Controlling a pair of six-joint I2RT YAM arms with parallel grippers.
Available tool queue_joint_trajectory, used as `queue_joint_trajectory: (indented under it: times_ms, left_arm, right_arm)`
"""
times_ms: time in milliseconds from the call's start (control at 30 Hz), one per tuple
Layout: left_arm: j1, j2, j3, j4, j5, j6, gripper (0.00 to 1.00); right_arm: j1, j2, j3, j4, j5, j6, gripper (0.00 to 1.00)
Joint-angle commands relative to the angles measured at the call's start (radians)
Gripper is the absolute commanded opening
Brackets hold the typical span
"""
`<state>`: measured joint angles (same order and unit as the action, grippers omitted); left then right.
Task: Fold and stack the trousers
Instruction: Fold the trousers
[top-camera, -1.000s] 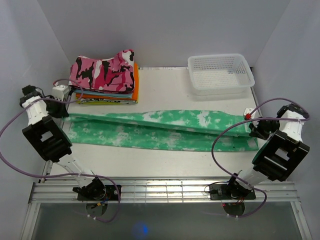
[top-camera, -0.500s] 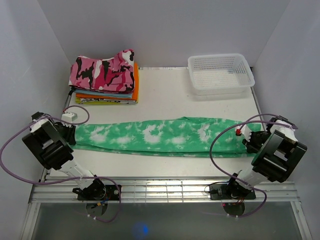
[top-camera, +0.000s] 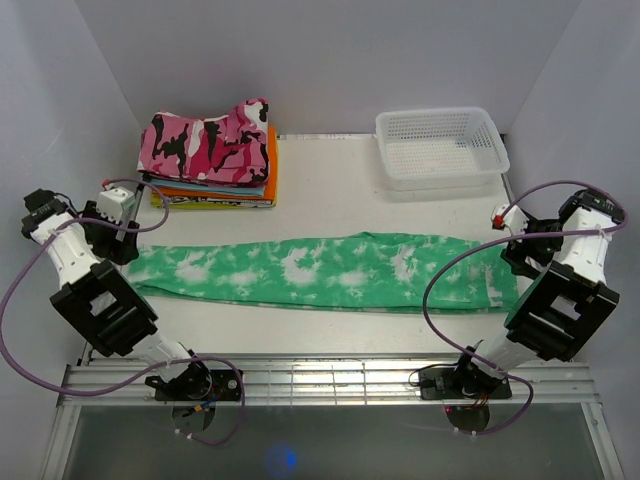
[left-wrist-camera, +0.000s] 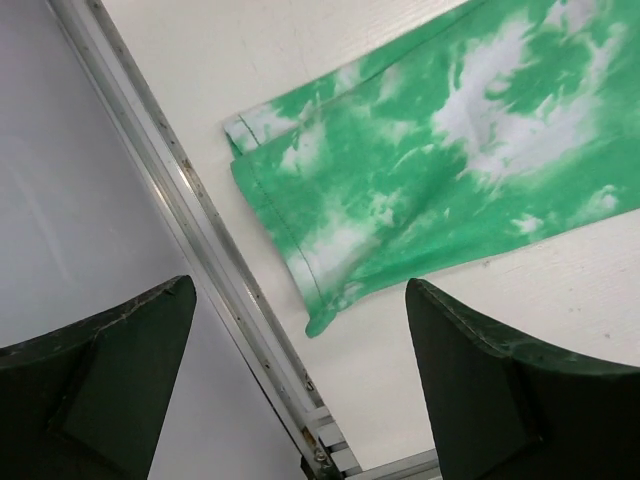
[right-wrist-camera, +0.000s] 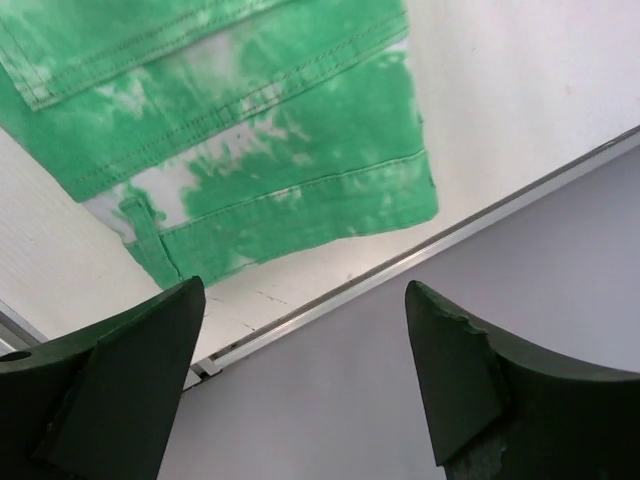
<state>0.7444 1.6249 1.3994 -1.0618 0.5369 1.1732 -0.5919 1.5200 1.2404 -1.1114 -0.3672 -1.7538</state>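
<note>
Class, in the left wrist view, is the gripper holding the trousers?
No, the left gripper is open, the trousers lying flat below.

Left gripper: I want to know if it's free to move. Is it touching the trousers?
Apart. The left wrist view shows the left gripper open and empty, clear above the trousers, which lie flat on the table beyond it.
</note>
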Motion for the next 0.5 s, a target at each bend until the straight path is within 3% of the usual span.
queue_joint_trajectory:
  times_ms: [0,200,333,467]
  left_arm:
    - [-0.005,-0.063,-0.002,-0.089,0.072,0.005,0.96]
    - [-0.094,-0.054,-0.126,0.040,0.003,-0.130,0.72]
    - [-0.128,0.015,-0.209,0.128,-0.133,-0.221,0.63]
    - [-0.114,0.067,-0.299,0.184,-0.284,-0.254,0.44]
  right_arm:
    - [0.055,0.026,0.099,-0.113,-0.093,0.104,0.83]
    - [0.216,0.060,0.056,-0.056,-0.067,0.344,0.65]
    - [0.306,0.045,-0.073,0.042,0.026,0.430,0.61]
    - [0.336,0.065,-0.170,0.123,0.126,0.487,0.59]
